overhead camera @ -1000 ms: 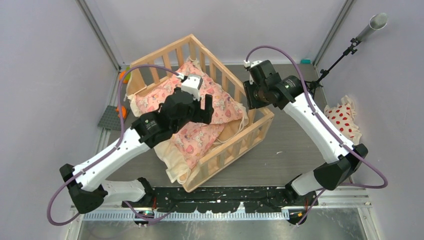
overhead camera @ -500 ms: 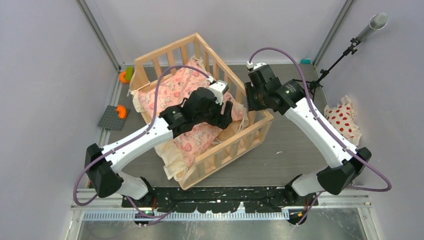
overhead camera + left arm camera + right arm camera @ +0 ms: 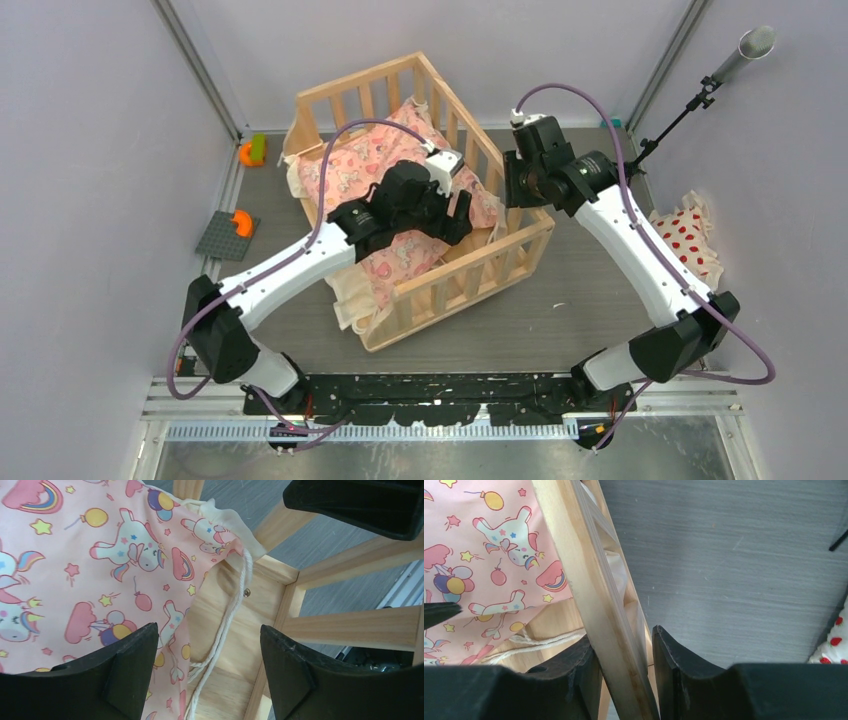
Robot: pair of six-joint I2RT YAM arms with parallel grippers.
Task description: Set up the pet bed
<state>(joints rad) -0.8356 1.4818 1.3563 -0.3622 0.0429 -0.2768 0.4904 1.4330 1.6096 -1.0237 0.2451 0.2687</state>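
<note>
The bed (image 3: 362,84) is smooth, matt pale wood. The cushion (image 3: 360,160) is printed cloth; the table (image 3: 560,320) looks matt grey and grained.

Robotics lab cell: bare grey walls (image 3: 90,150), aluminium frame posts (image 3: 197,65), arms (image 3: 290,275) on mounting rail (image 3: 430,388).

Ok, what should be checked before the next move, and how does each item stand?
1. Right gripper shut on the bed rail: ok.
2. Left gripper open and empty: ok.
3. Cushion fully inside the bed: not ok, one end spills over the near-left side.
4. Tie fastened: not ok, it lies loose in the bed.
5. Pillow in the bed: not ok, it lies on the table, far right.
6. All bed feet down: cannot tell.
</note>
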